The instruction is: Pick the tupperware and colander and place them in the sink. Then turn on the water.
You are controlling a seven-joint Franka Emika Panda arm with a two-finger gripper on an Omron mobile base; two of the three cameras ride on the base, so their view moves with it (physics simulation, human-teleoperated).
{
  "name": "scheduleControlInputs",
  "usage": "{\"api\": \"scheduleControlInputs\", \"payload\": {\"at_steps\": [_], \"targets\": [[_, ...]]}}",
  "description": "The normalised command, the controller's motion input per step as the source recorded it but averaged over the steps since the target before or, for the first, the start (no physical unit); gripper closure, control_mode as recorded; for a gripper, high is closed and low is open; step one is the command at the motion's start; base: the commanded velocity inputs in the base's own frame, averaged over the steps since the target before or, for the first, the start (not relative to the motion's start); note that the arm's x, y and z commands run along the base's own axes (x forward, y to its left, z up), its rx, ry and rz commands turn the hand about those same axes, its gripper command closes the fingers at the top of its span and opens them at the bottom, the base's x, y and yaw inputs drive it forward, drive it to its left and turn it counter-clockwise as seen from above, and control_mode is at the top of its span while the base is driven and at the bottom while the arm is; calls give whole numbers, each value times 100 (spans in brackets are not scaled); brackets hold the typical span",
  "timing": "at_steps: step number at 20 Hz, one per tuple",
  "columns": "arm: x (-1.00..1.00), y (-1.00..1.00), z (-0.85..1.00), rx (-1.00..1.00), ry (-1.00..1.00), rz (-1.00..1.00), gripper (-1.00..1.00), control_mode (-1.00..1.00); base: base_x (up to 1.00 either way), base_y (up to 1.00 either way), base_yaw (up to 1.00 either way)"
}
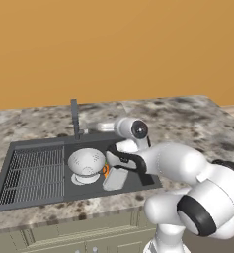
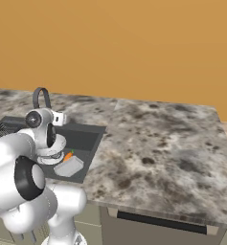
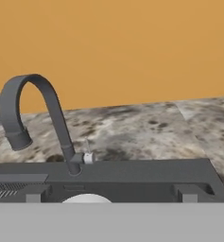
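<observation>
Spreading across both base views, a speckled granite counter is seen beneath an orange wall, with pale cabinet fronts below its edge. Sunk into it is the sink, its ribbed drainboard lying on the far side of the basin from the arm. Inside the basin, below the gripper, the colander is seen upright, and the tupperware lies just beside it, an orange carrot between them. The jaws are held wide apart with nothing between them, level with the faucet and pointed at it. From the left base view the faucet is seen edge-on as a thin post; its full arch and the small silver handle at its foot are shown in the hand view, ahead of the jaws. The tupperware is partly covered by the arm's wrist in the left base view, but is shown whole in the right.
</observation>
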Motion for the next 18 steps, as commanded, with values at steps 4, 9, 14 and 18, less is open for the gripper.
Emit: {"api": "scheduleControlInputs", "payload": {"at_steps": [4, 9, 14, 18], "targets": [[0, 14, -1, 0, 0, 1, -100, -100, 0, 0, 0], [0, 14, -12, 0, 0, 0, -100, -100, 0, 0, 0], [0, 2, -21, 2, 0, 0, -100, -100, 0, 0, 0], [0, 0, -26, 3, -1, 0, -100, -100, 0, 0, 0]]}}
